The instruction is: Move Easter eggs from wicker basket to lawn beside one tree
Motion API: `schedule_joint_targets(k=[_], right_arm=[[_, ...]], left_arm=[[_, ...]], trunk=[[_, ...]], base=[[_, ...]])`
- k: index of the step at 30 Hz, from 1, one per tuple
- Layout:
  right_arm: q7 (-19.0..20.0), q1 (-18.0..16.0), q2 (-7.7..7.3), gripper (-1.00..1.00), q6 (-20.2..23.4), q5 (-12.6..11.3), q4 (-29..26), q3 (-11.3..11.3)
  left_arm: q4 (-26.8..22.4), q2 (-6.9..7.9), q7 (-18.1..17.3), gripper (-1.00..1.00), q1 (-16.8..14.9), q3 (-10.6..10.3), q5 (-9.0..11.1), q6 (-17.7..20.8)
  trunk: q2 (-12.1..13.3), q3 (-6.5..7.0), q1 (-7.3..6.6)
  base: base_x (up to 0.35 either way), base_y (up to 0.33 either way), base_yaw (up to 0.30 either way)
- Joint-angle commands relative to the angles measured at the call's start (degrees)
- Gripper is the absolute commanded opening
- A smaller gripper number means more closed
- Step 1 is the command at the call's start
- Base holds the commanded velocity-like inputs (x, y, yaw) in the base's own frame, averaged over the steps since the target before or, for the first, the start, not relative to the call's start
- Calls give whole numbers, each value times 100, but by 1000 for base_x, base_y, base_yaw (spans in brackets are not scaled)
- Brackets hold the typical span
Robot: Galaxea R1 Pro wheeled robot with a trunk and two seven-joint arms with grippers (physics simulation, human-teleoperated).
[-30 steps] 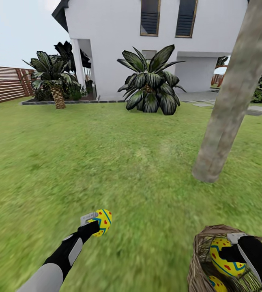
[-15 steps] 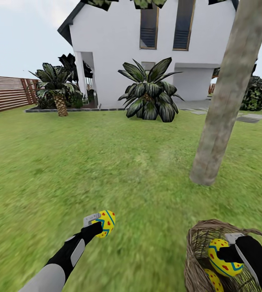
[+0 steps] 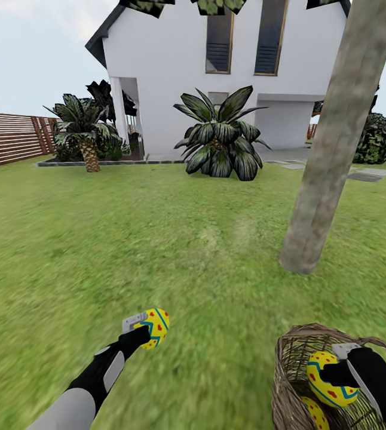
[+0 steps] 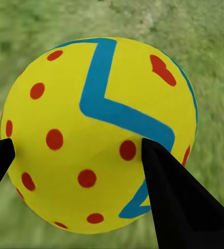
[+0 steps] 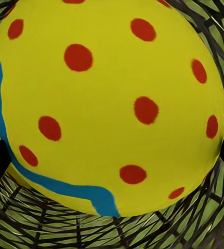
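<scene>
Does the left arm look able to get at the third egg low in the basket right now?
Probably not. The left gripper already holds an egg over the lawn, and the right gripper with its egg sits over the third egg inside the basket.

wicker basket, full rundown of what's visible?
The wicker basket is round, brown and open-weave, with a thin loop handle arching over its rim. It stands on the lawn at the head view's lower right, near the tree; the frame edge crops it. The right gripper reaches inside, shut on one Easter egg; another egg lies below it. In the right wrist view grass shows through the weave.
</scene>
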Motion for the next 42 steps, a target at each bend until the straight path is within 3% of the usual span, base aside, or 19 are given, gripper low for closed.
schedule_joint_targets(k=[1, 19, 27, 42], right_arm=[[25, -2, 1, -100, 25, 17, -7, -2], [25, -2, 4, -100, 25, 7, -5, 0], [24, -4, 4, -100, 25, 4, 2, 3], [7, -2, 120, -100, 25, 26, 4, 6]], left_arm=[[-5, -5, -28, -100, -2, 34, 47, 30], [33, -26, -28, -100, -2, 34, 41, 30], [29, -31, -230, -100, -2, 34, 42, 30], [38, -40, -231, -100, -2, 34, 47, 18]], trunk=[[-2, -6, -1], [-2, -6, -1], [-2, -6, -1], [-2, -6, -1]], base=[[0, 0, 0], [0, 0, 0], [0, 0, 0], [0, 0, 0]])
